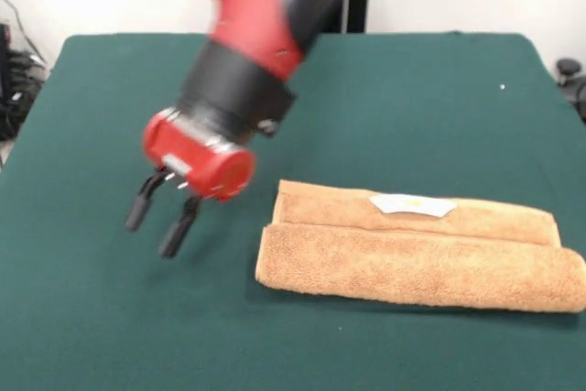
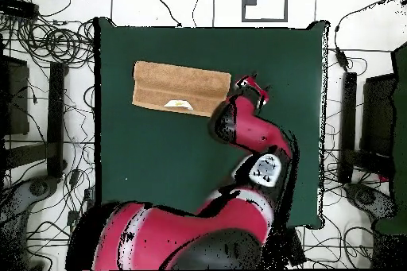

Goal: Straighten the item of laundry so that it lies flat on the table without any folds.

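Nearest the front camera lies the towel (image 1: 421, 263), folded lengthwise into a long, narrow bundle on the table (image 1: 92, 318), with a thick rounded fold along its near edge and a thinner layer showing behind it. A small white tag (image 1: 412, 205) sits on top of that rear layer, about midway along its length. The bundle occupies the right part of the front view, and its right end reaches almost to the picture's edge. Just beside its left end, apart from the cloth, hangs the gripper (image 1: 157, 228), tilted down and to the left, with its two black fingers (image 1: 139, 209) spread and nothing between them; the tips are above the green cloth and their dark shadow falls beneath. Behind the gripper the red and black arm (image 1: 247, 34) rises to the top edge and hides part of the table's far side. From overhead the towel (image 2: 181, 88) lies in the table's (image 2: 302, 61) upper left part, with cables (image 2: 48, 41) on the floor beyond the table's edges.
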Controlling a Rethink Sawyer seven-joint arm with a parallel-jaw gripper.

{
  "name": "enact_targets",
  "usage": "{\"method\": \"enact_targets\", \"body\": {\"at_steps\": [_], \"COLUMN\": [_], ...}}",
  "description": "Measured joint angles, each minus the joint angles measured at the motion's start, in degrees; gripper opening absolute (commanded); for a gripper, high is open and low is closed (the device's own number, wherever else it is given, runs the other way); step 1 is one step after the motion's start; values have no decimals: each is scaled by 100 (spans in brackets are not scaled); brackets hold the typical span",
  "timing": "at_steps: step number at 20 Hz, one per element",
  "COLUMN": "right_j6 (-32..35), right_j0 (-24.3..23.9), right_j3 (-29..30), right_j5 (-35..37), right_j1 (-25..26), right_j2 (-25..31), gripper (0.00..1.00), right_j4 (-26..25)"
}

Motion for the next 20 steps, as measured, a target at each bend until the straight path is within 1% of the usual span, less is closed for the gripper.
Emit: {"method": "enact_targets", "body": {"at_steps": [1, 2, 3, 4, 6, 9, 12, 14, 16, 18, 20], "right_j6": [0, 0, 0, 0, -1, 0, 0, 0, 0, 0, 0], "right_j0": [-319, -772, -1041, -1487, -1869, -2123, -2156, -2084, -1998, -1923, -1772], "right_j3": [29, 83, 122, 199, 283, 349, 414, 482, 490, 492, 492], "right_j5": [178, 464, 680, 1084, 1484, 1792, 1887, 1888, 1925, 1992, 2212], "right_j1": [-114, -256, -333, -455, -591, -775, -909, -1016, -1058, -1081, -1140], "right_j2": [338, 799, 1062, 1492, 1881, 2249, 2508, 2769, 2863, 2885, 2883], "gripper": [100, 100, 100, 100, 100, 100, 100, 100, 100, 100, 100], "right_j4": [-76, -163, -176, -178, -172, -175, -176, -179, -176, -176, -178]}}
